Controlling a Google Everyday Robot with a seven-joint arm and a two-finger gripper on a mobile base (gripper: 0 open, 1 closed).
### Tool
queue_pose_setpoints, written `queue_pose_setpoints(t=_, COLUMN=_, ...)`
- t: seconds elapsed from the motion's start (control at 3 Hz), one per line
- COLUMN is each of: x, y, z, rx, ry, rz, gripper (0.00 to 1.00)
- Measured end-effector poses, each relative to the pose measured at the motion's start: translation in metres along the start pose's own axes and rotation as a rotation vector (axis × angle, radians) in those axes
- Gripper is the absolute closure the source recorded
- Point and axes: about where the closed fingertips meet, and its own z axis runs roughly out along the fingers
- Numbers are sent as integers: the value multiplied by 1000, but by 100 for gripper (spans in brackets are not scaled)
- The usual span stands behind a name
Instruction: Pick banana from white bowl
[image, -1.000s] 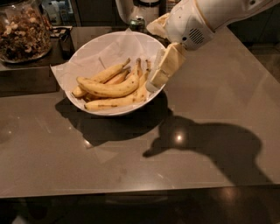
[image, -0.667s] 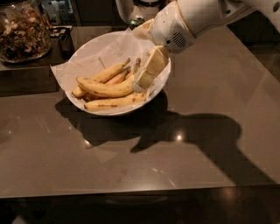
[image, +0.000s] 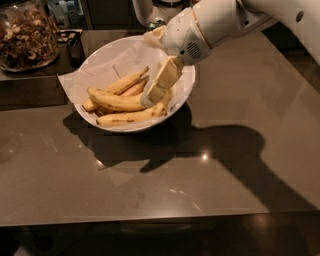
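Gripper (image: 150, 98) above white bowl (image: 182, 99), right side, over banana pile (image: 120, 89); banana (image: 127, 117) along bowl's front; gripper open.

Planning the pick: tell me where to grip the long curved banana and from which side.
Probably grip the banana at mid-length, across its width, from above: it lies on top of the pile in the white bowl, its arched back exposed. The gripper is over its right end, above the bowl.

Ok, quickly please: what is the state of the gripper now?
Gripper: above the white bowl, over the bananas; open, holding nothing.
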Motion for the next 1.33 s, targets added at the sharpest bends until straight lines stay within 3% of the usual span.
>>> queue_pose_setpoints(t=0.33, x=-7, y=-9, z=26, rx=-22, ry=-61, rz=10, gripper=0)
queue_pose_setpoints(t=0.67, x=-6, y=-9, z=27, rx=-22, ry=-62, rz=11, gripper=18)
queue_pose_setpoints(t=1.0, x=-2, y=-8, z=39, rx=-43, ry=-81, rz=29, gripper=20)
queue_pose_setpoints(t=1.33, x=9, y=-6, z=67, rx=-88, ry=-90, rz=62, gripper=13)
